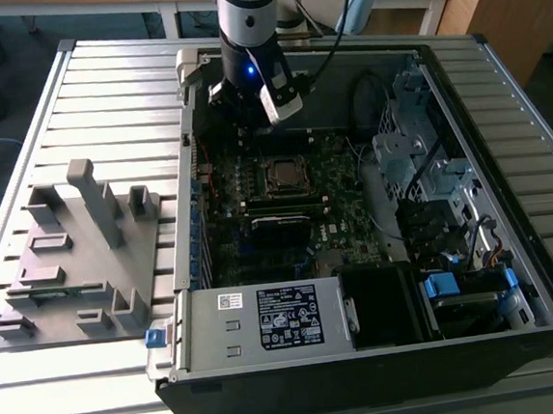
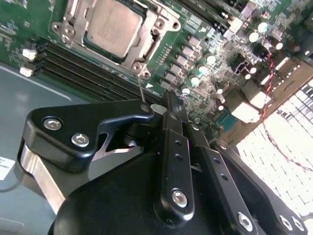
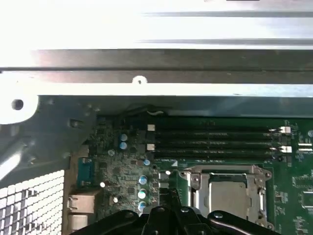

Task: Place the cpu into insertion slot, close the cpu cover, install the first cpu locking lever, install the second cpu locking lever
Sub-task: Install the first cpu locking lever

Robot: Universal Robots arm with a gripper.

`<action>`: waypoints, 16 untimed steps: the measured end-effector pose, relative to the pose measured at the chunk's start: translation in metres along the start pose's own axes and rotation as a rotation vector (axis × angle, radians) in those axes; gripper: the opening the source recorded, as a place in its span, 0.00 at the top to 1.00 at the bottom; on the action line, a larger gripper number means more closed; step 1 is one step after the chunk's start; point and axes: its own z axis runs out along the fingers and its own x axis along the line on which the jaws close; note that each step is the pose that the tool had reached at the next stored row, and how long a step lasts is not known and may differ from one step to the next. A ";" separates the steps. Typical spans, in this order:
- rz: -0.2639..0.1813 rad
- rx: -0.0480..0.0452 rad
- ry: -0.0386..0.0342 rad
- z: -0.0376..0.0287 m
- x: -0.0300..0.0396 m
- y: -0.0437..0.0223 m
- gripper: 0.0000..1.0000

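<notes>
Setting: an open computer case (image 1: pixel 531 185) lies on a slatted metal tabletop (image 1: pixel 102 96), with its green motherboard (image 1: pixel 340 216) facing up.
Arm: in the exterior view the arm (image 1: pixel 248 16) stands over the far part of the board, toward the exterior view's left of the case interior.
End effector: the end effector (image 2: pixel 167 102) has its black fingers (image 2: pixel 172 147) drawn together and hangs above the board, just beside a corner of the socket.
Cpu: the cpu (image 2: pixel 112 27) sits inside the insertion slot (image 1: pixel 268 176) near the middle of the board, dull silver top up.
Cpu cover: the cpu cover (image 2: pixel 149 36) lies flat over the chip's edges, and the metal top shows through its square opening.
Lever: a thin metal lever (image 2: pixel 141 88) rises from the socket's corner to the fingertips; whether it touches them cannot be told.
Memory slots: long black memory slots (image 3: pixel 215 139) run alongside the socket.
Fixture: a grey moulded fixture (image 1: pixel 77 253) rests on the tabletop at the exterior view's left of the case.
Power supply: a grey labelled power supply (image 1: pixel 267 319) sits at the case's near edge.
</notes>
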 end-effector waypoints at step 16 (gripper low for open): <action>-0.004 -0.1561 0.0010 0.0020 0.0093 -0.0035 0.90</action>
